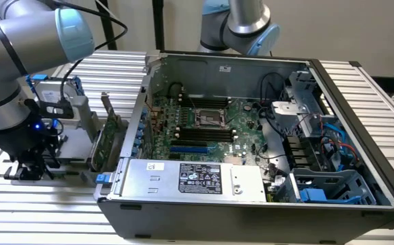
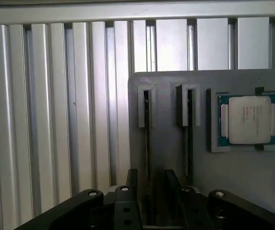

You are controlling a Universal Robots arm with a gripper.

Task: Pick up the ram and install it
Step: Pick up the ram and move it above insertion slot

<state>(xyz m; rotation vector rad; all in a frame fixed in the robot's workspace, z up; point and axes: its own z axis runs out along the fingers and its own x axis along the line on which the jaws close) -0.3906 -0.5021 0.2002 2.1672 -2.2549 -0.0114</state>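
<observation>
In the wrist view a grey holder block point(image 2: 233, 177) has two narrow slots. A ram stick point(image 2: 147, 139) stands edge-on in one slot, showing as a thin dark line. A second stick point(image 2: 189, 139) stands in the neighbouring slot. My gripper point(image 2: 151, 189) is low over the block, open, with one black finger point(image 2: 131, 184) on each side of the first stick and a gap left around it. In the exterior view the gripper point(image 1: 31, 167) hangs down at the left, outside the open computer case point(image 1: 360, 122). The black memory slots point(image 1: 200, 135) lie on the motherboard inside.
A processor chip point(image 2: 248, 120) sits in a recess of the same block. A tall green expansion card point(image 1: 108, 138) stands between the gripper and the case, and a hard drive with blue rails point(image 1: 53, 94) stands behind the gripper. A second arm point(image 1: 241, 25) rises behind the case. The ribbed aluminium table point(image 1: 47, 204) lies all around.
</observation>
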